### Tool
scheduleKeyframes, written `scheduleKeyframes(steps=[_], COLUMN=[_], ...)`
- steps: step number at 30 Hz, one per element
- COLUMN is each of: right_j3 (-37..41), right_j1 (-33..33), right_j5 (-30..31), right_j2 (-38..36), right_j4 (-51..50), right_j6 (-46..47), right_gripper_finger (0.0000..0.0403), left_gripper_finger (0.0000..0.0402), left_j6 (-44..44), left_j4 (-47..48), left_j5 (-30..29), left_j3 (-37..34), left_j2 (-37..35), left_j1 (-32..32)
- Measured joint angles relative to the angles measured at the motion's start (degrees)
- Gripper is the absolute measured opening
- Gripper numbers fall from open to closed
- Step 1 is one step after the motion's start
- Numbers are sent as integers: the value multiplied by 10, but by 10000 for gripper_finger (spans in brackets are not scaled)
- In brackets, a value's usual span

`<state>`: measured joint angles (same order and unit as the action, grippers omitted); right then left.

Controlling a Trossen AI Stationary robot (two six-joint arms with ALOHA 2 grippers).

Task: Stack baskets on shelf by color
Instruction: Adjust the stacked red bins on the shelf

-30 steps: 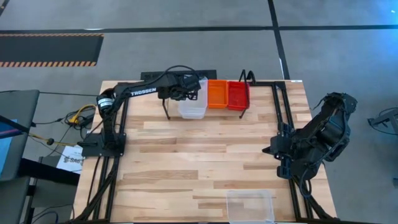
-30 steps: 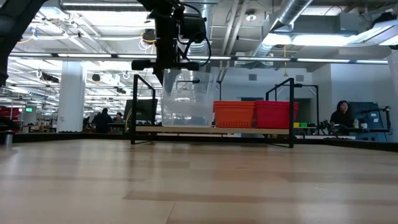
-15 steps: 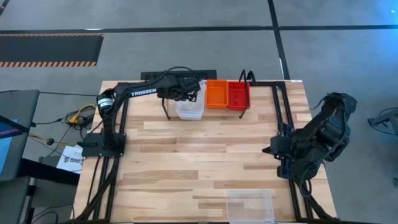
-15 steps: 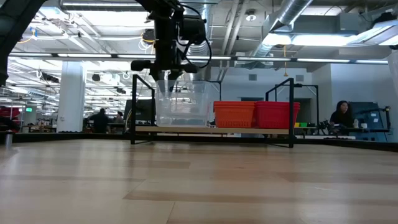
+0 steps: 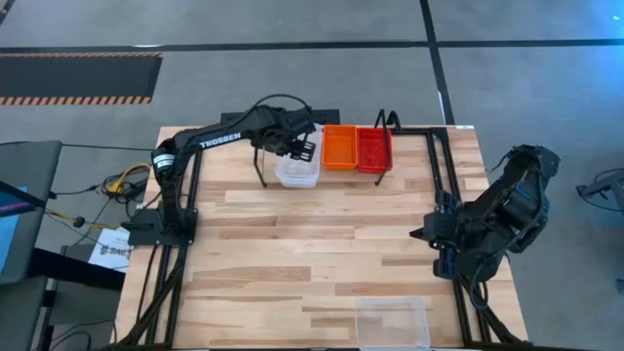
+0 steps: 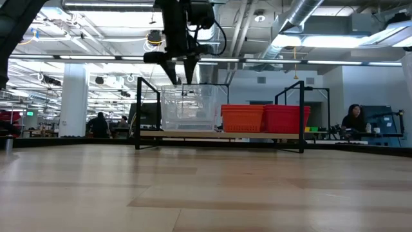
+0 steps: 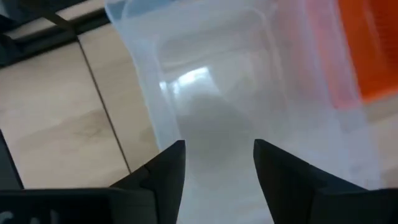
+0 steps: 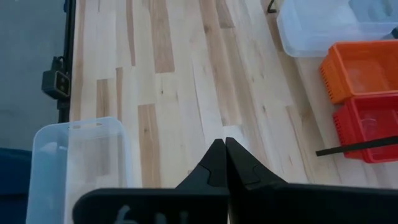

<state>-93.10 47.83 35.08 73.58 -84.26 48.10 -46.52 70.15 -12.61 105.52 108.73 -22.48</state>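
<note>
A clear basket (image 6: 188,109) stands by its bottom on the left end of the low black shelf (image 6: 219,134). An orange basket (image 6: 242,118) and a red basket (image 6: 285,118) stand to its right. My left gripper (image 6: 182,77) hangs open just above the clear basket's rim, fingers pointing down, touching nothing. In the left wrist view the clear basket (image 7: 217,81) lies below the gap between the fingers. My right gripper (image 8: 225,158) is shut with nothing in it, held up at the table's right side (image 5: 487,224). Another clear basket (image 5: 392,322) sits at the table's near edge.
The shelf stands at the table's far edge, inside a larger black tube frame (image 5: 434,146). Bare wood lies between the shelf and the near clear basket (image 8: 81,162). Cables and papers lie off the table's left side. A person sits in the room behind (image 6: 354,119).
My left gripper has opened and let go of the clear basket, then risen clear of its rim, rolling a little. The basket, held higher and tipped a second ago, has come down and now stands level on the shelf's left end. The right arm has kept still.
</note>
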Motion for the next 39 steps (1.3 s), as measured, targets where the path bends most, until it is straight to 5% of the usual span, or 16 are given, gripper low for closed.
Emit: scheduleKeyframes(steps=[8, 23, 32, 39], right_j3=[0, 6, 170, 358], right_j1=[-2, -165, -336, -404], right_j5=[10, 15, 10, -44], right_j2=[0, 11, -18, -166], right_j4=[-1, -58, -57, 19], right_j6=[0, 24, 47, 151], right_gripper_finger=[1, 7, 2, 1], left_gripper_finger=[170, 169, 169, 169], left_j6=[-1, -186, -232, -222], left_j4=[146, 199, 199, 199], left_j5=[-2, -190, -259, -299], left_j3=[68, 76, 76, 75], left_j2=[-1, 1, -2, -31], left_j1=[71, 411, 510, 534])
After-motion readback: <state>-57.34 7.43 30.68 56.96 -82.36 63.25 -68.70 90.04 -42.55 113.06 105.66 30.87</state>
